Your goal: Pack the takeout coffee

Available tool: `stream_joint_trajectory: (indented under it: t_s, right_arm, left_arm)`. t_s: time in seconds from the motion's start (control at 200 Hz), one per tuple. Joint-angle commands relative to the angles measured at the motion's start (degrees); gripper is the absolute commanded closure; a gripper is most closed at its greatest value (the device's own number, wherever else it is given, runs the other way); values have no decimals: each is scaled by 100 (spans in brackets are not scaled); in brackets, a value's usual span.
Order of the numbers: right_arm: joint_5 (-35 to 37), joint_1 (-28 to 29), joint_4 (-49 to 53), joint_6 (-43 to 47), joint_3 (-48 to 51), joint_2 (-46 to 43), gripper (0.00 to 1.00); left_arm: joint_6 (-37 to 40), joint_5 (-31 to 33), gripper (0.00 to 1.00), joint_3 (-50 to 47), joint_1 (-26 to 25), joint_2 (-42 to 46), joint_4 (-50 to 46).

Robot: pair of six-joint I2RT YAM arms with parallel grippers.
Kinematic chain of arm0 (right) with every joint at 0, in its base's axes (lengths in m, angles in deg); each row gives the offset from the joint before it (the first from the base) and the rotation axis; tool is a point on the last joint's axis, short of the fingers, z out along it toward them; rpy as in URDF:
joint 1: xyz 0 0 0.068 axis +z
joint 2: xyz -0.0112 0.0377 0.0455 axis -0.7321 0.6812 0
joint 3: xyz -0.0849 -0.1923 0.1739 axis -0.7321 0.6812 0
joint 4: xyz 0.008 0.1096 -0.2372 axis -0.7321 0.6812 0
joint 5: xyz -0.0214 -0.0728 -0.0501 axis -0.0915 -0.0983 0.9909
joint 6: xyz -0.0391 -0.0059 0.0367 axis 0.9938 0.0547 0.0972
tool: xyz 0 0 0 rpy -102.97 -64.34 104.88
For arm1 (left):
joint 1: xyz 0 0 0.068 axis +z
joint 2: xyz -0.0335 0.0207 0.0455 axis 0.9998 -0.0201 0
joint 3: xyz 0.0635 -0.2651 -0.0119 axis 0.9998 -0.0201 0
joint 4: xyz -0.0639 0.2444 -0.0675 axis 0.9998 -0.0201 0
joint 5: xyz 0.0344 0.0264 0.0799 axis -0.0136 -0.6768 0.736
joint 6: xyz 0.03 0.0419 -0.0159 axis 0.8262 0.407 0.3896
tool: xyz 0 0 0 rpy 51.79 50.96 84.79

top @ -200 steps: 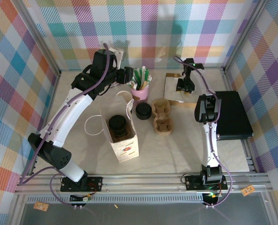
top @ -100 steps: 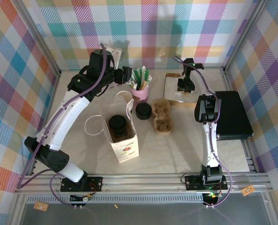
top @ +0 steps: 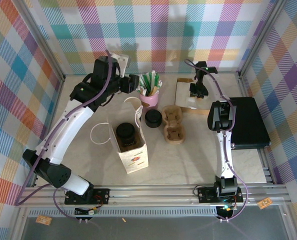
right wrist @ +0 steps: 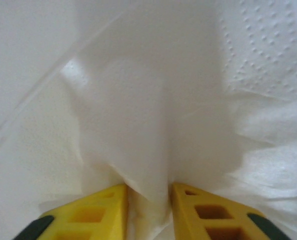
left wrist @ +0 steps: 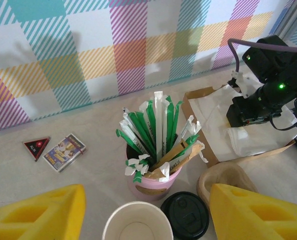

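The coffee [top: 128,133] is judged bagged. A napkin [right wrist: 153,125] is being clamped in the right pincer [right wrist: 148,200]; closing fully is needed next. The left pincer [left wrist: 146,210] is spread apart, straws [left wrist: 156,135] just ahead.

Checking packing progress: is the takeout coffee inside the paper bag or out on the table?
Inside. In the top view the takeout coffee, lid up, sits within the walls of the open paper bag.

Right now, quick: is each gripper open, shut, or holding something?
Left gripper: open, holding nothing.
Right gripper: part open, still closing on a fold of the white napkin.
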Motion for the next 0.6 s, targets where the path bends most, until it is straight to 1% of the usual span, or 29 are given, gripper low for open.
stream_joint_trajectory:
  t_s: [0.0,0.11,0.23,0.475,0.595]
  right_arm:
    - [-13,31,172,-39,-200,-337,77]
    - [102,62,248,18,-206,-451,78]
    - [231,75,328,28,-169,-643,83]
    - [187,84,315,-77,-13,-1076,85]
    - [169,84,254,-104,-21,-1322,88]
  left_arm:
    - [64,-5,34,-89,-37,184,168]
    - [95,44,33,-247,-38,266,299]
    - [162,-34,33,-287,-39,276,310]
    - [244,-103,33,-165,-34,257,229]
    - [200,-154,33,-156,-39,279,230]
